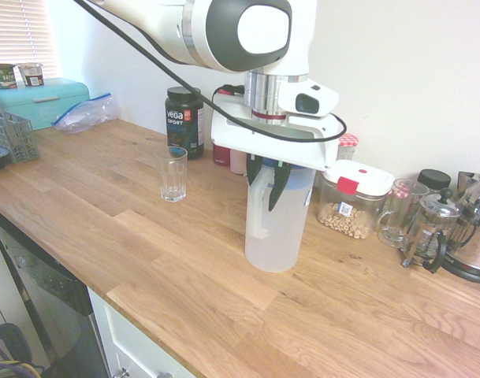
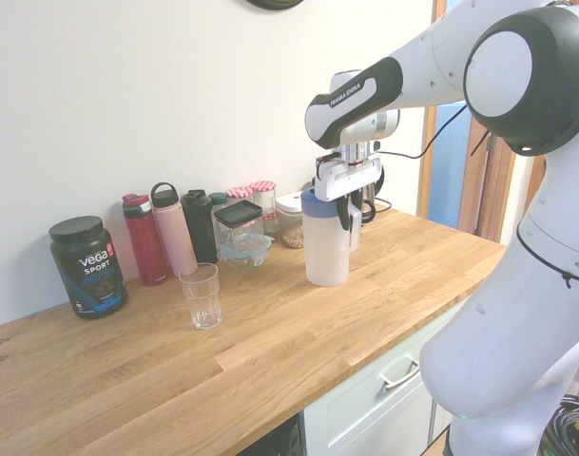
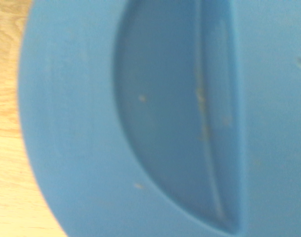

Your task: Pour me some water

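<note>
I'm seeing the gripper [image 1: 273, 183] pointing straight down at the top of the water jug [image 1: 275, 228], its 2 fingers [image 1: 280, 185] pinching the jug's handle. The jug is standing upright on the wooden counter [image 1: 145, 260], well apart from the empty glass [image 1: 173, 174]. The blue lid [image 3: 81, 98] is filling my wrist view.

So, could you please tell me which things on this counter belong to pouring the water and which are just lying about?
For the job:
- tall frosted plastic jug with blue lid
- clear empty drinking glass
- gripper at the jug's handle

Lying about:
- black Vega Sport tub
- red bottle
- pink bottle
- glass French press
- clear cereal container
</note>
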Tool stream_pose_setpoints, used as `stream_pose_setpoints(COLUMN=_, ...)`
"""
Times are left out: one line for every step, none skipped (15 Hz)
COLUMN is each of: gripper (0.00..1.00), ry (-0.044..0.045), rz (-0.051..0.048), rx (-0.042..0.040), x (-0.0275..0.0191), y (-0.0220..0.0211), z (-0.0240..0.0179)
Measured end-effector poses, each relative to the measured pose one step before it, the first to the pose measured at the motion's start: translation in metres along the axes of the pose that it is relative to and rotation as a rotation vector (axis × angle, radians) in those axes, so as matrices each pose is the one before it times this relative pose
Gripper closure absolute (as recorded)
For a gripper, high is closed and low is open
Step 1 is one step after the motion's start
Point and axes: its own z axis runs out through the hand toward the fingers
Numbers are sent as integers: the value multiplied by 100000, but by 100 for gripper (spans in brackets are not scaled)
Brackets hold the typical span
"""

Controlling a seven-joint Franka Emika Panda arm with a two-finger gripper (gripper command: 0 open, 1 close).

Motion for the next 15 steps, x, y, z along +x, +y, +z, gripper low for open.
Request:
stream_pose_setpoints(gripper=0, ry=135, rz=-465, rx=-278, x=53, y=149, z=-7)
stream_pose_setpoints(gripper=0, ry=237, rz=-901, rx=-340, x=45, y=182, z=-56)
stream_pose_setpoints(gripper=0, ry=294, rz=-925, rx=-709, x=9, y=222, z=-110)
stream_pose_setpoints(gripper=0, ry=425, rz=-741, rx=-921, x=-22, y=261, z=-184)
stream_pose_setpoints(gripper=0, ry=211, rz=-484, rx=-524, x=-119, y=223, z=-293)
stream_pose_setpoints(gripper=0, ry=-289, rz=-728, rx=-85, x=-231, y=252, z=-386)
stream_pose_setpoints(gripper=0, ry=-933, rz=-1057, rx=-156, x=-411, y=307, z=-494)
stream_pose_setpoints(gripper=0, ry=-1454, rz=-567, rx=-336, x=-548, y=294, z=-525)
stream_pose_setpoints(gripper=0, ry=-1699, rz=-485, rx=-147, x=-594, y=267, z=-464)
stream_pose_setpoints(gripper=0, ry=-1336, rz=-364, rx=53, x=-443, y=172, z=-317)
stream_pose_setpoints(gripper=0, ry=-1097, rz=-40, rx=157, x=-295, y=68, z=-143)
stream_pose_setpoints(gripper=0, ry=-1559, rz=-508, rx=548, x=-213, y=-74, z=65)
stream_pose_setpoints(gripper=0, ry=-2563, rz=-1514, rx=1132, x=-335, y=-219, z=144)
stream_pose_setpoints(gripper=0, ry=-2962, rz=-1975, rx=1058, x=-477, y=-263, z=123)
stream_pose_setpoints(gripper=0, ry=-2562, rz=-2789, rx=552, x=-700, y=-215, z=-38)
